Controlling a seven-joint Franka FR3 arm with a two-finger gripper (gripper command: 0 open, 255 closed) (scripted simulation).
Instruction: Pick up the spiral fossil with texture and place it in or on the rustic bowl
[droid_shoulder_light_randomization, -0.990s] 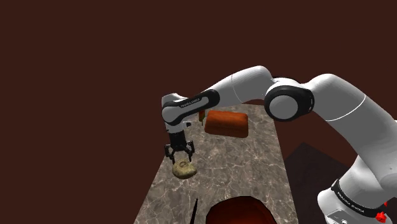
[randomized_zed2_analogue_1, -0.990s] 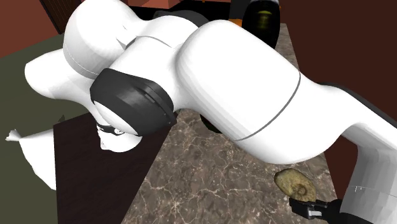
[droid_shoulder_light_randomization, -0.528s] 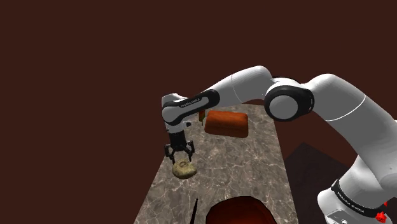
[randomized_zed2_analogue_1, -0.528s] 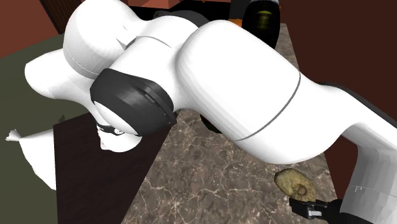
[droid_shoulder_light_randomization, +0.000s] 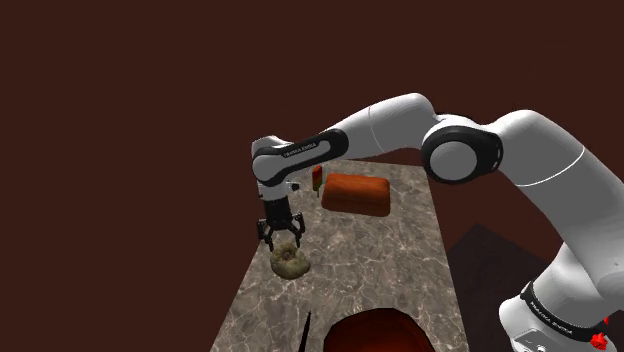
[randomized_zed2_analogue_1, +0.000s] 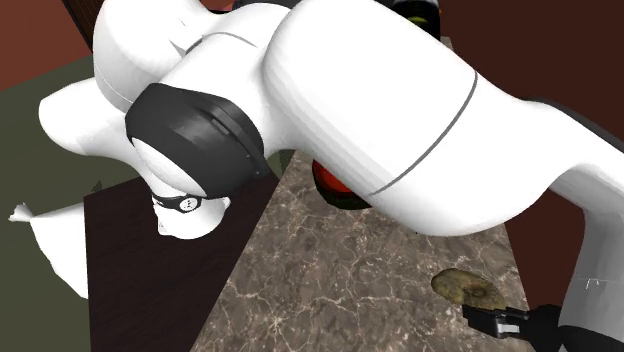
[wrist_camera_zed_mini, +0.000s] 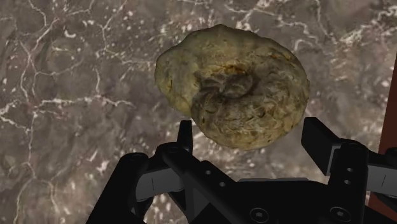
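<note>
**Open gripper (wrist_camera_zed_mini: 250, 130) hovering over the spiral fossil (wrist_camera_zed_mini: 232, 86)**

The spiral fossil is lying flat on the counter (wrist_camera_zed_mini: 76, 95) — a rounded, tan-olive lump with a rough, ribbed face coiling in toward its middle. The counter is showing a grey-brown marble pattern threaded with pale veins. In the shoulder view an orange-brown block (droid_shoulder_light_randomization: 355, 193) with rounded edges is sitting at the counter's far end. The dark red-brown rustic bowl (droid_shoulder_light_randomization: 352, 322) is sitting at the near end, well apart from the spiral fossil. Dark maroon walls (droid_shoulder_light_randomization: 120, 120) are closing in the scene, and an olive floor (randomized_zed2_analogue_1: 40, 110) is showing in the second exterior view. The white arm (droid_shoulder_light_randomization: 390, 125) is reaching out over the counter with its wrist pointing straight down. The gripper is hanging just above the spiral fossil — fingers standing wide apart, clasping nothing.
</note>
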